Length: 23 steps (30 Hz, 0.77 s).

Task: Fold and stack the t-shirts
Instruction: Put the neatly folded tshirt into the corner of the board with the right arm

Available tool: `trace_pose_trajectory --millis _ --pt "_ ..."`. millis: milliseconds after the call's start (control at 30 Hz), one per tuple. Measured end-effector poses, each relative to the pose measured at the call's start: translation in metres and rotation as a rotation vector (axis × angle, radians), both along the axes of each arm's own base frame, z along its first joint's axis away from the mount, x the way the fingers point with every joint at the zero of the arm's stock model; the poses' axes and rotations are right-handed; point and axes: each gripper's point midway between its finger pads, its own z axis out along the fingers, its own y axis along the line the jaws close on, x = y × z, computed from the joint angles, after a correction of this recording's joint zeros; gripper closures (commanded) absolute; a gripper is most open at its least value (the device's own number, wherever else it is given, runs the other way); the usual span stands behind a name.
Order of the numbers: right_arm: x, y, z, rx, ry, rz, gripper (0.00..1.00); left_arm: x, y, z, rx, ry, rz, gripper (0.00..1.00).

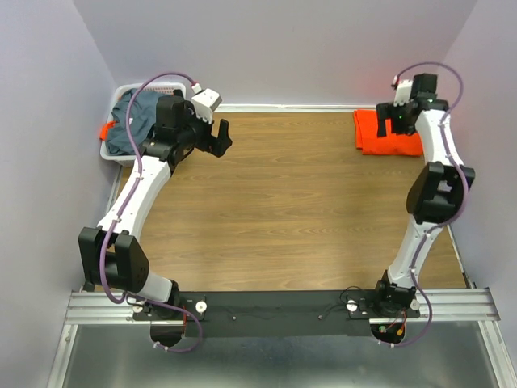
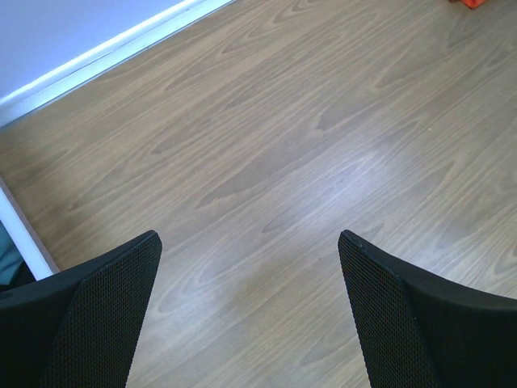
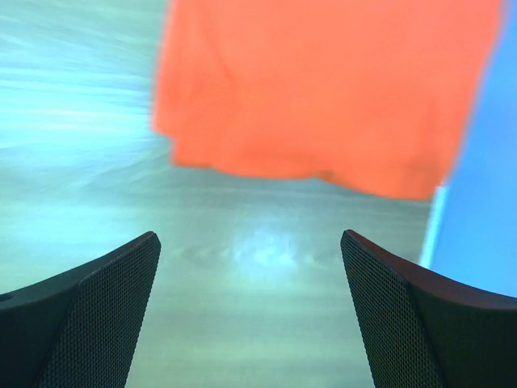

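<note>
**Both pincers released, one shirt folded, one waiting in the basket**

At the far left, we are looking at the white basket (image 1: pixel 115 155) sitting against the wall. The dark grey-blue t-shirt (image 1: pixel 133 120) is lying bunched up inside it and spilling over the rim. A scrap of orange cloth (image 1: pixel 105 129) is showing at the basket's left side, and we cannot tell what it belongs to.

Just right of the basket, our left pincer (image 1: pixel 220 137) is hovering above the bare bench (image 1: pixel 283 202). It is released: in its wrist view the left pincer (image 2: pixel 250 242) has its jaws standing wide apart, with only wood grain between them.

At the far right corner, the orange t-shirt (image 1: pixel 388 139) is lying folded flat on the bench. Our right pincer (image 1: pixel 397 121) is hanging over its near edge, also released. The wrist view is blurred, but the right pincer (image 3: pixel 250 242) is gripping nothing, and the orange t-shirt (image 3: pixel 323 81) is lying just beyond it.

We judge the grey-blue shirt to be the remaining work, and the risks are gathering there:

- A grab into the heap may catch the slotted wall and tip or drag the basket.
- It may also be pulling the orange scrap out along with the shirt.
- On the right, a low sweep of the open jaws may be snagging the folded shirt and undoing its folds.
- That shirt is also sitting close to the walls, so a nudge may be pushing it into them.
</note>
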Motion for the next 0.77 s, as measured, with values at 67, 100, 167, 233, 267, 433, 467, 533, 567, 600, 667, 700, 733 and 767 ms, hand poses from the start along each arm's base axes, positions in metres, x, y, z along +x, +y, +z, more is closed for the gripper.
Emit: trace_pose_trajectory --millis 67,100,167,233,267,433,467,533,567,600,667,700,733,767 --pt "-0.010 0.008 0.047 0.010 -0.072 0.026 0.00 -0.003 -0.001 0.000 0.004 0.004 -0.020 0.02" --pt "-0.017 0.013 0.067 0.020 -0.104 0.044 0.00 -0.004 -0.001 -0.002 0.009 0.009 -0.030 0.02" --pt "-0.035 0.025 0.100 0.044 -0.153 0.084 0.00 -0.008 -0.001 -0.007 0.025 0.025 -0.046 0.02" --pt "-0.058 0.038 0.110 0.069 -0.157 0.117 0.00 -0.012 0.000 -0.012 0.044 0.036 -0.059 0.02" --pt "-0.074 0.046 0.107 0.087 -0.135 0.134 0.00 -0.013 0.001 -0.015 0.052 0.039 -0.062 0.02" --pt "-0.148 0.077 0.056 0.172 0.036 0.181 0.00 -0.034 0.007 -0.048 0.078 0.098 -0.066 0.02" --pt "-0.164 0.083 0.044 0.191 0.084 0.188 0.00 -0.039 0.009 -0.058 0.085 0.118 -0.062 0.02" --pt "-0.188 0.090 0.025 0.213 0.133 0.196 0.00 -0.047 0.013 -0.073 0.104 0.147 -0.048 0.02" --pt "-0.204 0.093 0.017 0.224 0.160 0.197 0.00 -0.052 0.017 -0.083 0.118 0.166 -0.038 0.02" --pt "-0.214 0.095 0.013 0.228 0.169 0.198 0.00 -0.056 0.019 -0.088 0.126 0.177 -0.032 0.02" --pt "-0.230 0.097 0.010 0.226 0.170 0.201 0.00 -0.062 0.025 -0.094 0.142 0.186 -0.010 0.02" --pt "-0.239 0.098 0.010 0.221 0.160 0.202 0.00 -0.066 0.027 -0.095 0.147 0.184 -0.002 0.02" --pt "-0.241 0.098 0.012 0.219 0.151 0.203 0.00 -0.069 0.029 -0.093 0.148 0.179 0.001 0.02" --pt "-0.244 0.098 0.014 0.215 0.136 0.205 0.00 -0.071 0.030 -0.090 0.150 0.167 0.008 0.02"
